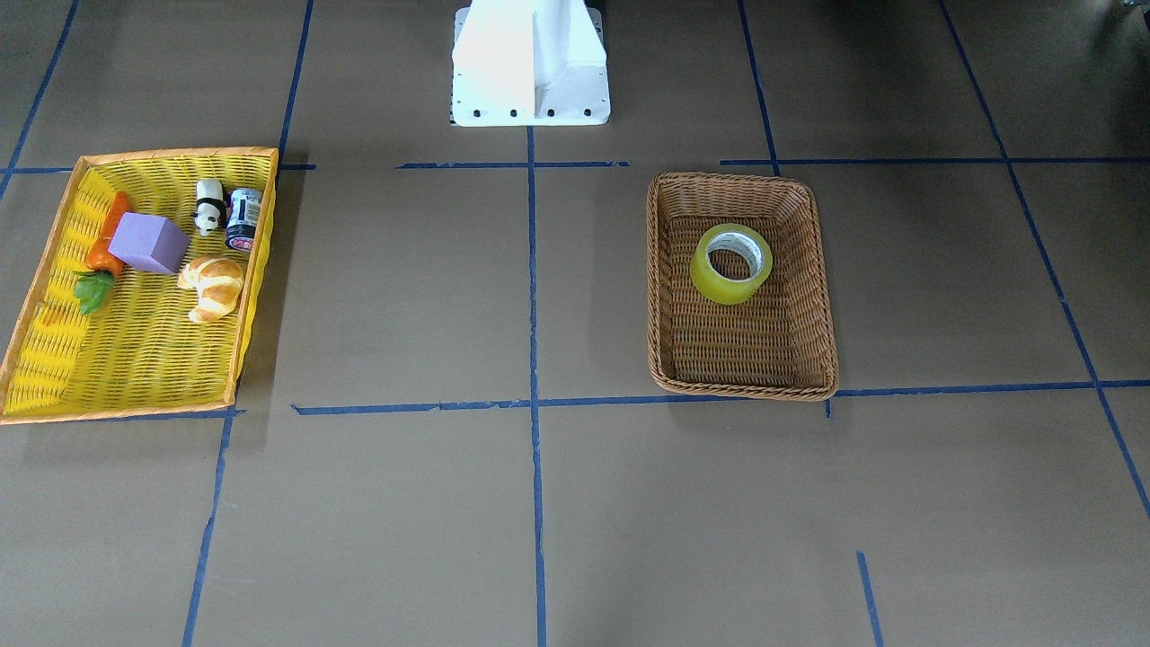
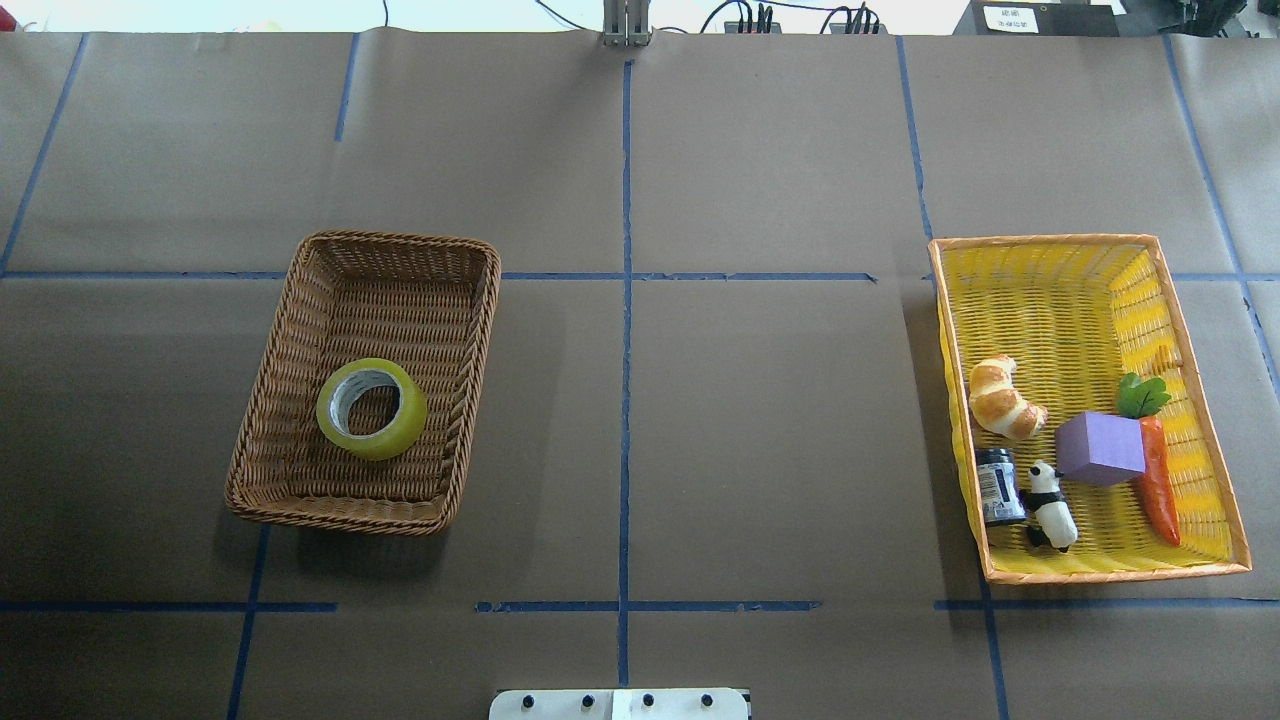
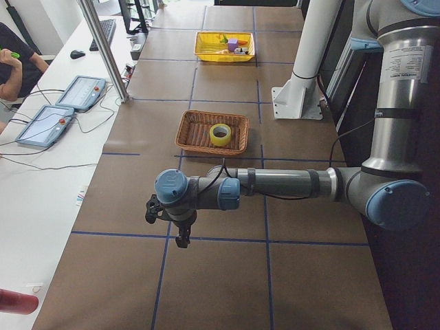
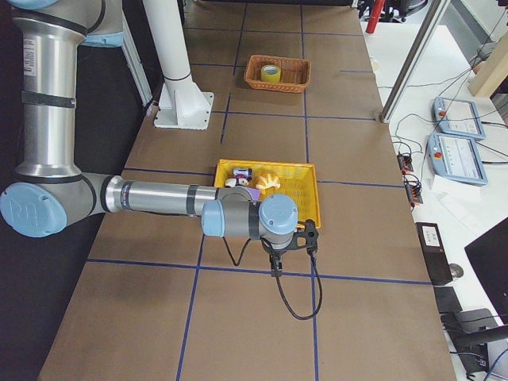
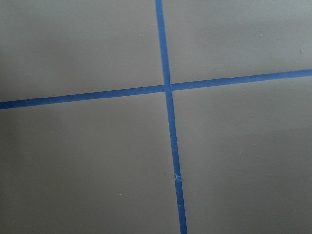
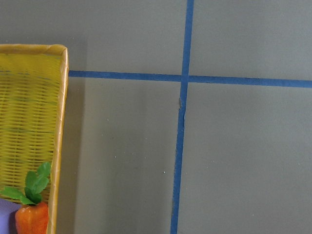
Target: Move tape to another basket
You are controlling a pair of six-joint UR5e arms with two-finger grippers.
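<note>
The yellow-green tape roll (image 1: 719,286) lies flat inside the brown wicker basket (image 1: 741,388), toward the robot's side of it. Both also show in the overhead view, tape (image 2: 350,435) and basket (image 2: 335,510), on the robot's left half of the table. My left gripper (image 3: 172,230) hangs above bare table well short of that basket, at the table's left end. My right gripper (image 4: 290,248) hangs beyond the yellow tray at the right end. Both grippers show only in the side views, and both are open.
The yellow, orange-rimmed tray (image 2: 1080,300) on the robot's right holds a croissant (image 2: 1000,398), a purple block (image 2: 1098,448), a carrot (image 2: 1158,485), a small can (image 2: 997,485) and a panda figure (image 2: 1050,505). The white robot base (image 1: 530,63) stands at the table's edge.
</note>
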